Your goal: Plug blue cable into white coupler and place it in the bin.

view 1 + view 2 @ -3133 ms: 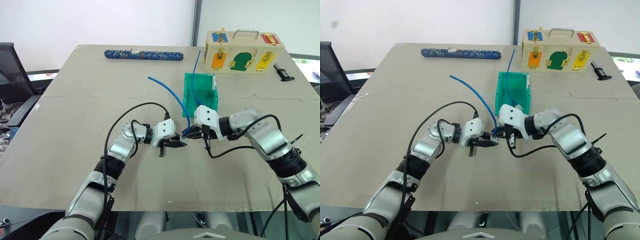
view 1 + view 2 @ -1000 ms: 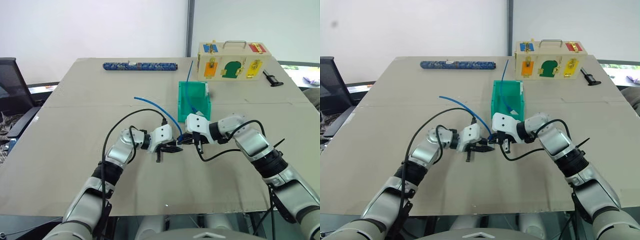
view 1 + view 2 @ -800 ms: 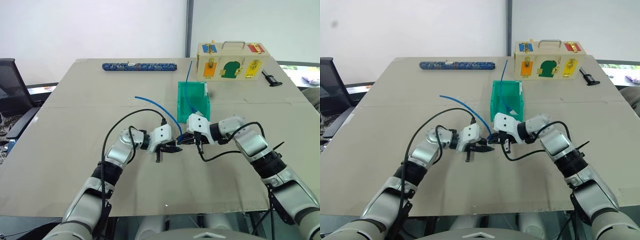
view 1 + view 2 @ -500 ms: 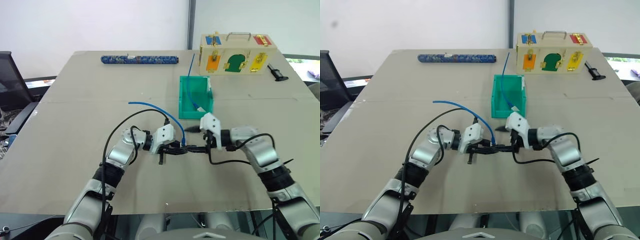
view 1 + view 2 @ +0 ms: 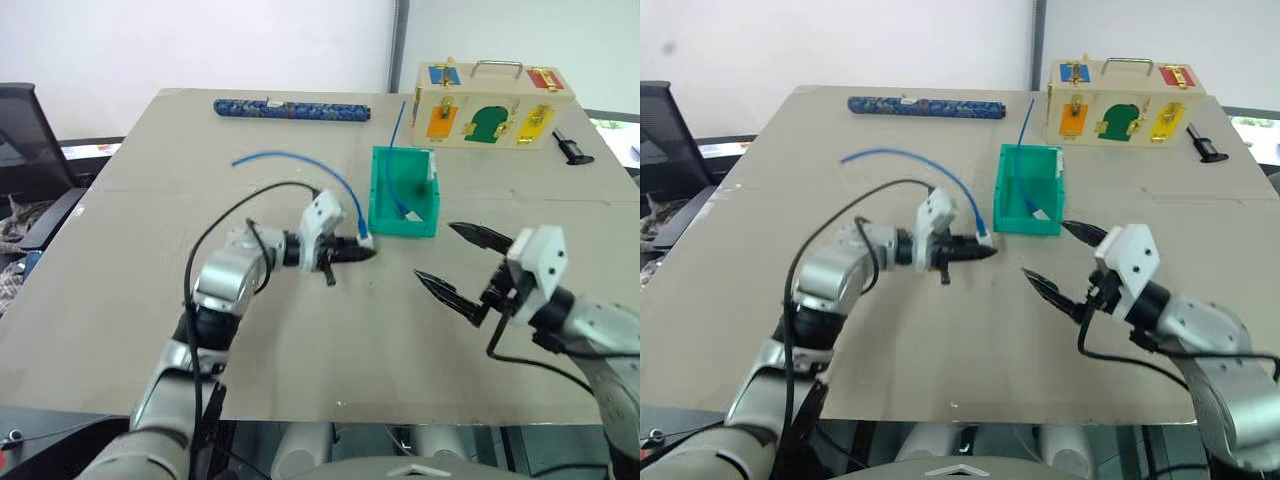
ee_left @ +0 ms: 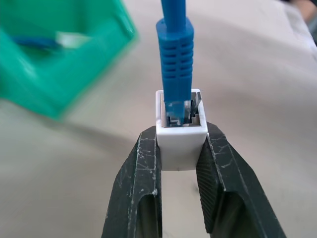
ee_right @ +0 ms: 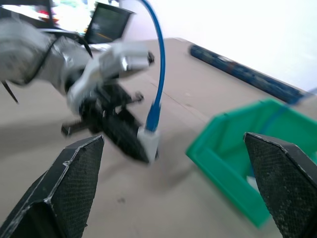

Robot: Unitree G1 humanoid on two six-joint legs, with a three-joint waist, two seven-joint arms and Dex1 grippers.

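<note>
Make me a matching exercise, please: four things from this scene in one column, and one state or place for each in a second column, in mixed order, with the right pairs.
Things:
1. white coupler
2. right gripper
3. bin
4. patterned tube

States or places:
A. lies near the table's far edge
B. pinched in the left gripper, blue cable plugged in
C. open, holding nothing
D. stands in front of the wooden box, another blue cord inside

Pairs: 1-B, 2-C, 3-D, 4-A
</note>
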